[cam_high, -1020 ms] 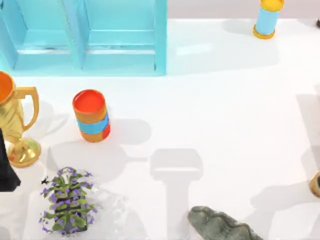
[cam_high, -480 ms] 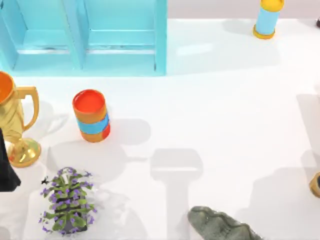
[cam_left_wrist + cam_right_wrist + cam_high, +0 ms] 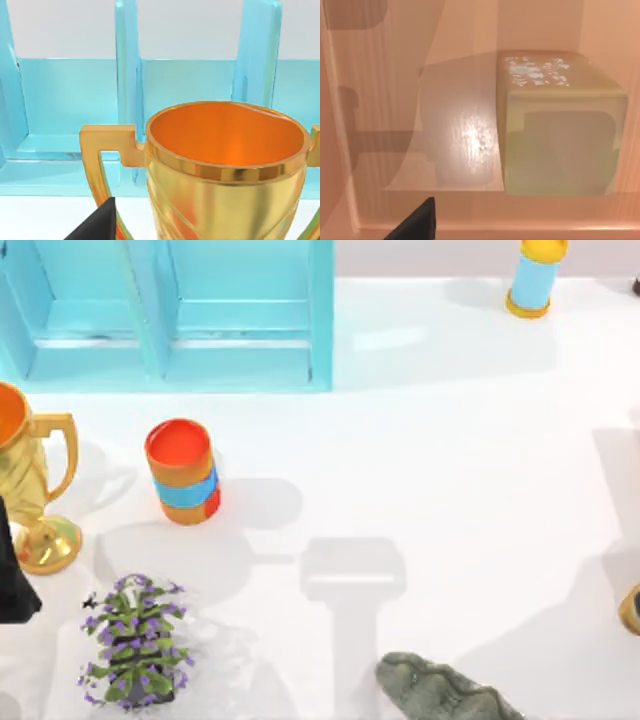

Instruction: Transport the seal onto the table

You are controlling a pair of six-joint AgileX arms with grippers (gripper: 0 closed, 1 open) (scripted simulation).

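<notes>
Two arms here, and I can't tell whether either gripper is open or closed (just one dark finger tip each in the wrist cams); the right wrist view has the seal (image 3: 560,125) sitting on the floor of a pinkish-tan walled compartment (image 3: 455,90), pale mark on its upper face, out ahead of the right gripper's finger (image 3: 417,224) and clearly not touching it; where that spot lies relative to the orange-and-blue cup (image 3: 183,472) I can't make out; so the seal is not on the table (image 3: 440,440) yet. The left arm (image 3: 12,585) is parked at the table's left edge, to the left of the cup and a bit nearer the front, right by the gold trophy (image 3: 30,490); its finger (image 3: 97,225) is just short of the trophy's cup. The light-blue shelf unit (image 3: 170,315) stands behind the cup, the purple plant (image 3: 135,640) in front of it, the grey-green figure (image 3: 440,692) front-right of it. Versus half a second ago, only the shadow far right of the cup has spread and shifted; everything on the table stayed put.
</notes>
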